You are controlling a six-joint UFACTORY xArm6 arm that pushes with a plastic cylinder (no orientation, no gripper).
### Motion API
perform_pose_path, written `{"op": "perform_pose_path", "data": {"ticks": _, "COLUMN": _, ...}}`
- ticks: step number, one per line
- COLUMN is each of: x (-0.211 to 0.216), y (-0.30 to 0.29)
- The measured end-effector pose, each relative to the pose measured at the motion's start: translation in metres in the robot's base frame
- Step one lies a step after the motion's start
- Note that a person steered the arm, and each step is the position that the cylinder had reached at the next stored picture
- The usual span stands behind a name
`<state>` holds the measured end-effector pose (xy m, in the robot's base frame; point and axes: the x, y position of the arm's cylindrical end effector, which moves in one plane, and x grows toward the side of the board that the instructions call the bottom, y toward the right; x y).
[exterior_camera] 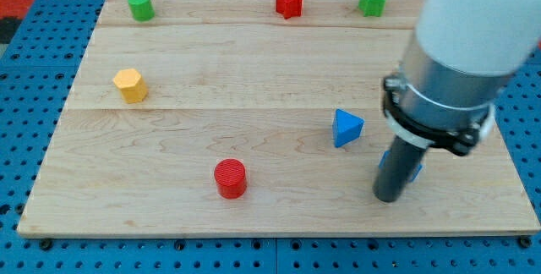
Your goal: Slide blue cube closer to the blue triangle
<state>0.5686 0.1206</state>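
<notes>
Over by the left edge of the pale wooden counter (pixel 169 105), a yellow plastic hexagon block (pixel 130 84); nearer the front edge, a red plastic cylinder (pixel 230 178). Right of centre, the blue plastic triangle (pixel 347 128). Just beyond, toward the front-right corner, my tip (pixel 388 196) pressed against the blue plastic cube (pixel 412 168), mostly hidden behind the rod. No jaws on this rig. Risk: off-centre contact, cube spinning away or slipping past the triangle.

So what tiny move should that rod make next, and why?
Probably a short push toward the view's upper left. My tip sits at the near face of the blue cube, which is mostly hidden behind the rod, and the blue triangle lies apart from it in that direction.
</notes>
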Motion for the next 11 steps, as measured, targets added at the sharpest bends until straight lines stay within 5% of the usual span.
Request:
{"op": "perform_pose_path", "data": {"ticks": 2, "x": -0.033, "y": -0.005}}
{"op": "perform_pose_path", "data": {"ticks": 3, "x": -0.002, "y": -0.011}}
{"op": "perform_pose_path", "data": {"ticks": 4, "x": 0.035, "y": 0.046}}
{"op": "perform_pose_path", "data": {"ticks": 6, "x": -0.034, "y": 0.0}}
{"op": "perform_pose_path", "data": {"ticks": 9, "x": -0.044, "y": 0.051}}
{"op": "perform_pose_path", "data": {"ticks": 11, "x": -0.056, "y": 0.011}}
